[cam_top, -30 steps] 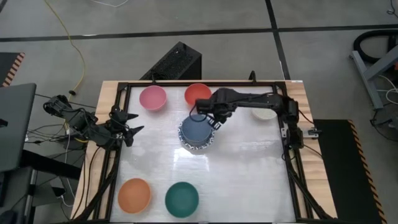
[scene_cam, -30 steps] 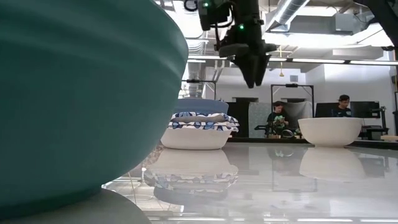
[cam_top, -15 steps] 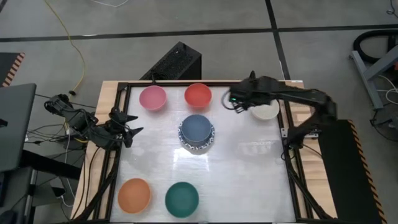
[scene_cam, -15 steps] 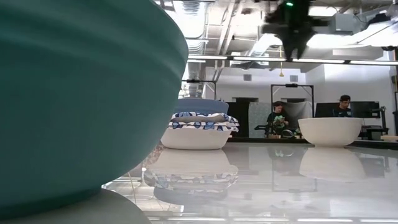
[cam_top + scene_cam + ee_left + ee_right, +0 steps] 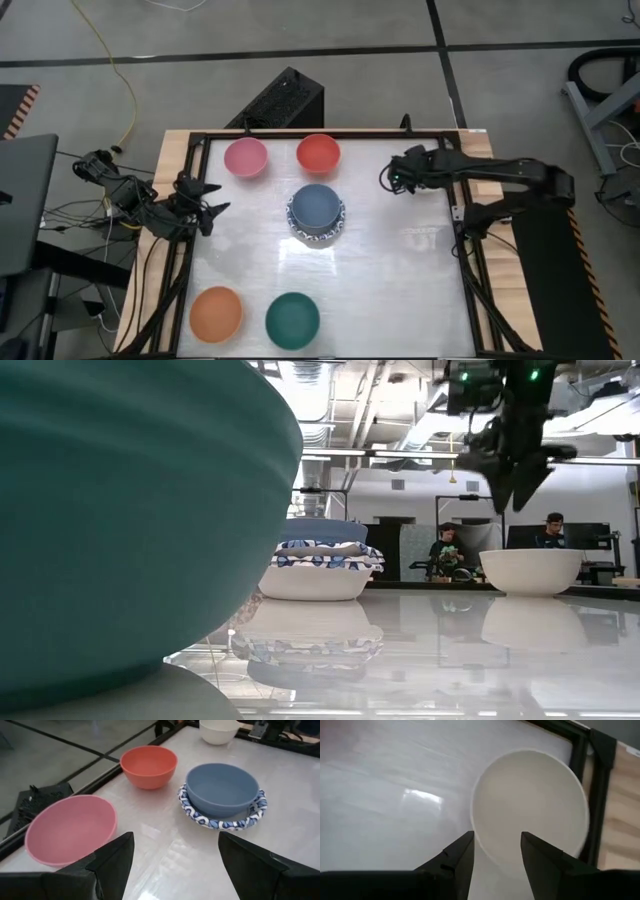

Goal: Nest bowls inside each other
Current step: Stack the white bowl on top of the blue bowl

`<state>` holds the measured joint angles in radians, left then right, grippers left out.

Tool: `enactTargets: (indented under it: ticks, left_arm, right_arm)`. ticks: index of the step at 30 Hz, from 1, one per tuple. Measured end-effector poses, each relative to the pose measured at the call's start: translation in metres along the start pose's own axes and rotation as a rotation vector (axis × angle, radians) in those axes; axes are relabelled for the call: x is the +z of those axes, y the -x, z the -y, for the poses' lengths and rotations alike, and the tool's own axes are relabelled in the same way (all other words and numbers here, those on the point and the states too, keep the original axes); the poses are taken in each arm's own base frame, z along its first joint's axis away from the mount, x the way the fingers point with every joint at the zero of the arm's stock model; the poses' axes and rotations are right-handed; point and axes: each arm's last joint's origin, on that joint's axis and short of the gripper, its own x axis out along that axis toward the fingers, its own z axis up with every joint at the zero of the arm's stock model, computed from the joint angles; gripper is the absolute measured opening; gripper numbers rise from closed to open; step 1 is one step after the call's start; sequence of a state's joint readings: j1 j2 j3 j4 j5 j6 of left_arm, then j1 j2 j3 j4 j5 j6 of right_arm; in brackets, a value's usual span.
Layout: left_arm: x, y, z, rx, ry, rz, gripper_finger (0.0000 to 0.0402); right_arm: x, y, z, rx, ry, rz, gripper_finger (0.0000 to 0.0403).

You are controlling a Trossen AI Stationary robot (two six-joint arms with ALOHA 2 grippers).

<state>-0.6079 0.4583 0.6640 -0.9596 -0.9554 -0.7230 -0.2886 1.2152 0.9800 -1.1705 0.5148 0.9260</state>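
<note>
Several bowls are already sitting nested mid-surface, a dark blue round bowl (image 5: 316, 205) lying inside the white blue-patterned bowls (image 5: 223, 817), while the pink (image 5: 245, 157), red (image 5: 318, 152), orange (image 5: 217, 312) and green (image 5: 293, 318) ones are waiting apart. The right tool (image 5: 398, 181) is hovering partly spread and empty, lining up over the near rim of the plain cream bowl (image 5: 530, 805) by the surface's right frame, probably to pinch its wall. The left tool (image 5: 205, 207) is resting wide at the left edge.

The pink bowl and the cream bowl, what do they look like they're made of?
The pink bowl: probably matte plastic, given its even colour, dull sheen and thin rim. The cream bowl: smooth, uniform and soft-glossed, so plastic or glazed ceramic; the look leaves that open.
</note>
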Motion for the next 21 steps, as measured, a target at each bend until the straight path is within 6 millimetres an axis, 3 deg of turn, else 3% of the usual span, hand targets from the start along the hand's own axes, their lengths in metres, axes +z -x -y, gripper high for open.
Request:
enactTargets:
  ticks: [9,21]
  left_arm:
    - [0.001,0.0,0.001,-0.004,-0.026,0.004,0.0279]
    - [0.0,0.0,0.001,-0.024,-0.026,-0.015,0.0279]
  right_arm:
    - [0.011,-0.034,-0.021,0.054,0.061,-0.023,0.018]
    - [0.017,-0.073,-0.03,-0.041,0.1,-0.123,0.018]
